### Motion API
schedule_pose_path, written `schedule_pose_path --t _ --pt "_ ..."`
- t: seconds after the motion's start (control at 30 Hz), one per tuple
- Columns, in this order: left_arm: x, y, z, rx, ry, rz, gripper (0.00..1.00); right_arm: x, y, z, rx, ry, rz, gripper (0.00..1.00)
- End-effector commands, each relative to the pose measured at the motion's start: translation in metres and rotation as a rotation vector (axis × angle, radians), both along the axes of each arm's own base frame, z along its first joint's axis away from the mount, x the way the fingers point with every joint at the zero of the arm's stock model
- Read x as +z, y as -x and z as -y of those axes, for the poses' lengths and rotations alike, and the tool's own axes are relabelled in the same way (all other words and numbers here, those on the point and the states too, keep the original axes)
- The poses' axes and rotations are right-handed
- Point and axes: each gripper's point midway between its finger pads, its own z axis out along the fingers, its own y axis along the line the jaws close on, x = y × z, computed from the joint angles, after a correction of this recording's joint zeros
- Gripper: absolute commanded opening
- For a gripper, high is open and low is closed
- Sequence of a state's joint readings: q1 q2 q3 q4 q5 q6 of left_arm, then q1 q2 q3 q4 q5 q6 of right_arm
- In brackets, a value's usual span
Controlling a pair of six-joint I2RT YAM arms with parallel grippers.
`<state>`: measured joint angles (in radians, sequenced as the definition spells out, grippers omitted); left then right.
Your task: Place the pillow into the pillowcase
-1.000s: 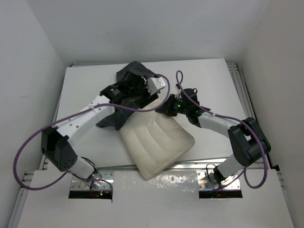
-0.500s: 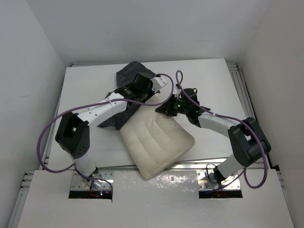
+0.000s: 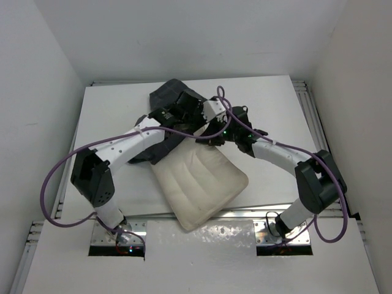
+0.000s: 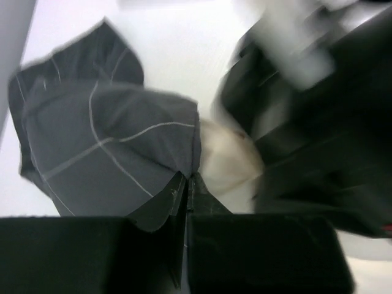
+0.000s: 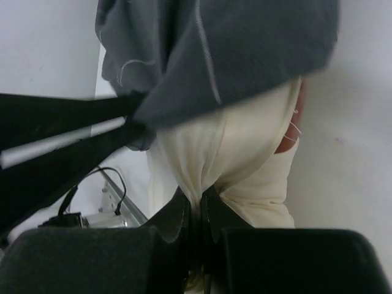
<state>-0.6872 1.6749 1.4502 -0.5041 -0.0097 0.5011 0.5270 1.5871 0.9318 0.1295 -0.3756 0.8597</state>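
Step in hand, as judged: drawing the mouth of the pillowcase [image 3: 166, 97] over the far end of the pillow [image 3: 199, 184]; insertion barely begun. Pillow: at the middle of the surface [image 3: 275, 104] toward the near edge, near corner overhanging that edge, quilted body mostly bare, only the far end under grey cloth. Pillowcase: bunched toward the far edge, left of middle, one fold trailing beneath the left forearm [image 3: 122, 144]. Left fingers [image 4: 165, 205]: closed narrow on a fold of the pillowcase at its edge, just beside the cream cloth; one layer or two in the grip, cannot tell. Right fingers [image 5: 173, 217]: pinched tight on a gather of the pillow's far end, under the overhanging grey cloth. Both pairs near each other above that far end. Next move, as judged: calls for keeping the pillow end held fast on the right and hauling the case edge toward the near edge on the left; risk of limp cloth snagging on the pillow's corners. Surface: white, flat, metal rail [image 3: 308, 107] along the right edge. Room: plain white walls [image 3: 184, 37] on three sides; purple cables [image 3: 52, 184] looping off both arms.
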Motion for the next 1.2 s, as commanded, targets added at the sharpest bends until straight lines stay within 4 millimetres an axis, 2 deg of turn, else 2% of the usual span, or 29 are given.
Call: schedule_pose_path --t 0.0,0.07,0.13,0.17,0.2,0.23,0.27,0.33,0.4,0.43,0.53,0.63,0.67,0.73,0.8,0.83,0.87,0.9,0.97,1.07,1.1,1.13,1.17 --pt "0.068 0.036 0.041 -0.214 0.13 0.033 0.0 0.066 -0.004 -0.028 0.128 -0.094 0.218 0.0" --pt "0.066 0.053 0.045 -0.286 0.131 -0.018 0.0 0.076 -0.003 -0.027 0.125 -0.124 0.246 0.0" --pt "0.063 0.065 0.042 -0.336 0.12 -0.042 0.0 0.094 -0.004 -0.027 0.11 -0.165 0.3 0.0" --pt "0.052 0.074 0.037 -0.347 0.102 -0.081 0.0 0.098 -0.005 -0.026 0.099 -0.178 0.31 0.0" --pt "0.049 0.082 0.036 -0.37 0.101 -0.101 0.0 0.111 -0.012 -0.023 0.064 -0.231 0.327 0.0" --pt "0.051 0.086 0.031 -0.376 0.097 -0.1 0.0 0.113 -0.012 -0.017 0.038 -0.264 0.326 0.0" --pt "0.044 0.094 0.024 -0.381 0.075 -0.124 0.0 0.121 -0.016 -0.012 0.014 -0.306 0.331 0.0" --pt "0.042 0.101 0.011 -0.381 0.035 -0.128 0.0 0.135 -0.027 0.007 -0.055 -0.383 0.341 0.0" --pt "0.044 0.105 0.002 -0.383 0.017 -0.115 0.0 0.14 -0.036 0.018 -0.085 -0.379 0.359 0.0" --pt "0.037 0.11 -0.002 -0.389 0.002 -0.137 0.0 0.143 -0.039 0.02 -0.097 -0.376 0.37 0.0" --pt "0.031 0.122 -0.004 -0.42 0.002 -0.172 0.0 0.155 -0.045 0.019 -0.105 -0.409 0.395 0.0" --pt "0.023 0.14 -0.005 -0.503 -0.016 -0.21 0.0 0.158 -0.055 0.024 -0.173 -0.481 0.363 0.0" --pt "0.02 0.147 -0.004 -0.53 -0.023 -0.221 0.0 0.15 -0.056 0.026 -0.196 -0.491 0.341 0.0" --pt "0.015 0.148 -0.004 -0.51 -0.024 -0.225 0.0 0.14 -0.064 0.03 -0.244 -0.515 0.307 0.0" --pt "0.009 0.127 -0.004 -0.428 -0.041 -0.158 0.0 0.125 -0.066 0.031 -0.284 -0.524 0.255 0.0" --pt "0.007 0.116 -0.004 -0.35 -0.032 -0.145 0.09 0.114 -0.064 0.031 -0.294 -0.532 0.229 0.0" --pt "0.01 0.1 -0.002 -0.284 -0.019 -0.091 0.23 0.108 -0.062 0.031 -0.298 -0.534 0.213 0.0" --pt "0.013 0.083 -0.012 -0.184 -0.049 -0.042 0.55 0.1 -0.061 0.032 -0.307 -0.537 0.192 0.0" --pt "0.032 0.059 -0.024 -0.033 0.0 0.026 0.67 0.082 -0.059 0.042 -0.351 -0.531 0.146 0.0" --pt "0.061 0.031 -0.063 0.175 0.052 0.074 0.73 0.051 -0.066 0.053 -0.389 -0.449 0.078 0.0" --pt "0.064 0.027 -0.073 0.21 0.066 0.066 0.73 0.024 -0.067 0.06 -0.4 -0.344 0.032 0.0" --pt "0.068 0.021 -0.091 0.254 0.069 0.073 0.74 0.027 -0.077 0.061 -0.393 -0.295 0.046 0.04" --pt "0.06 0.023 -0.101 0.272 0.044 0.058 0.75 0.009 -0.082 0.061 -0.38 -0.216 0.011 0.26"
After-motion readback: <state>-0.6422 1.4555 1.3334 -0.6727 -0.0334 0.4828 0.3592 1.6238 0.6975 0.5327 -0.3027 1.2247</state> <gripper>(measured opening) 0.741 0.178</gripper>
